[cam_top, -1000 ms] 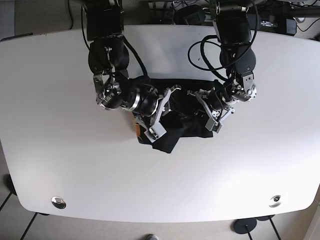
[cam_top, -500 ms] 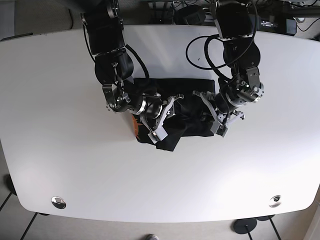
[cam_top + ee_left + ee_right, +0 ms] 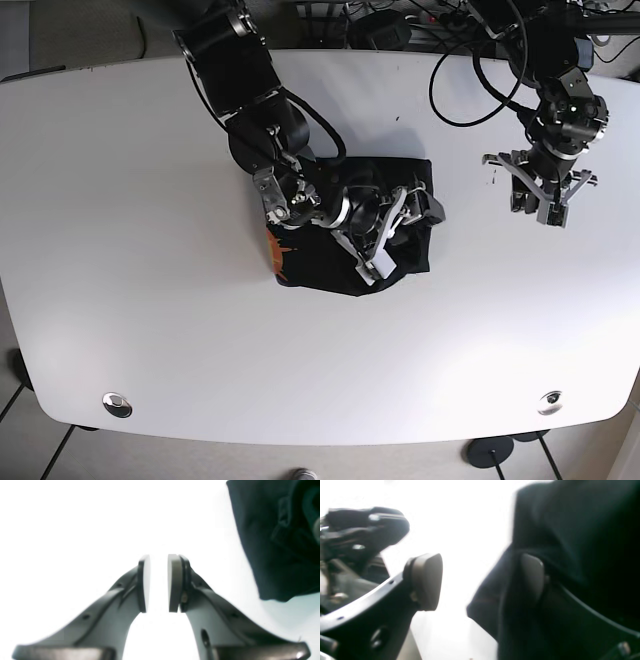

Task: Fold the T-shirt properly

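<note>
The black T-shirt (image 3: 318, 262) lies bunched in the middle of the white table (image 3: 150, 320), with a bit of orange print (image 3: 278, 250) at its left edge. My right gripper (image 3: 400, 232) is over the shirt's right part, open wide. In the right wrist view the gripper (image 3: 480, 580) has black fabric (image 3: 570, 525) behind its right finger (image 3: 532, 576), and both fingers are bare. My left gripper (image 3: 540, 208) hovers over bare table, well right of the shirt. Its pads (image 3: 175, 582) stand a narrow gap apart with nothing between them, and the shirt's corner (image 3: 280, 542) shows at upper right.
Two metal fittings sit near the table's front corners (image 3: 117, 404) (image 3: 550, 402). Cables and equipment (image 3: 380, 25) crowd the area behind the table's far edge. Bare tabletop surrounds the shirt on all sides.
My left gripper has left the shirt and swung far to the right and back. My right gripper has moved right across the shirt, whose right side now lies more compact.
</note>
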Tool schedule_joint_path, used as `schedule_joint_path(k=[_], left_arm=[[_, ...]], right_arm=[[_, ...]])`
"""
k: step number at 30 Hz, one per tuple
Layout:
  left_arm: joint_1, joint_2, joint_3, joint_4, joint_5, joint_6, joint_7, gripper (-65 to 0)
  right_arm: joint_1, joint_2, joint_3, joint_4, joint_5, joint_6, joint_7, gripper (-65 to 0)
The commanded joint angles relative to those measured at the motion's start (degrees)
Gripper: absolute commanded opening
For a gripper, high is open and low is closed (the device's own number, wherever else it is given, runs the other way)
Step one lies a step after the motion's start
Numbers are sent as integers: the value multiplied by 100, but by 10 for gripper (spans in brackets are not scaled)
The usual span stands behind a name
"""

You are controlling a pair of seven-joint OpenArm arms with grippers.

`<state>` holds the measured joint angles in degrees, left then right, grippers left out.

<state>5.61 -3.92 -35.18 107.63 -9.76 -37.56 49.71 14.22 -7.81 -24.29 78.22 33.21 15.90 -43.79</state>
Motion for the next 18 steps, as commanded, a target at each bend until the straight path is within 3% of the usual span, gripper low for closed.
schedule_joint_path(k=[1,3,5,7,9,15,16,18], left_arm=[[-82,-148,-29,116,-92,7,-149,-551],[-73,-175,-29,116,-83,7,-149,-551],[-73,-166,-21,107,-83,7,-149,-551],[-73,-148,-3,107,-83,7,-149,-551],[-73,-148,164,81,-83,7,-149,-551],[24,-148,779,98,-92,7,-158,-551],[24,-148,850,98,-92,7,-167,-551],[24,-140,902,98,-92,7,-167,-553]], right_arm=[[112,-67,7,473,112,49,111,-190],[-125,12,16,1150,112,49,93,-190],[-266,329,122,1721,112,49,93,-190],[-380,469,262,2011,112,49,93,-190],[-600,751,526,2108,112,49,93,-190],[-960,1014,878,1871,77,67,111,-197],[-960,1014,869,1695,77,85,120,-225],[-899,944,860,1062,68,93,128,-342]])
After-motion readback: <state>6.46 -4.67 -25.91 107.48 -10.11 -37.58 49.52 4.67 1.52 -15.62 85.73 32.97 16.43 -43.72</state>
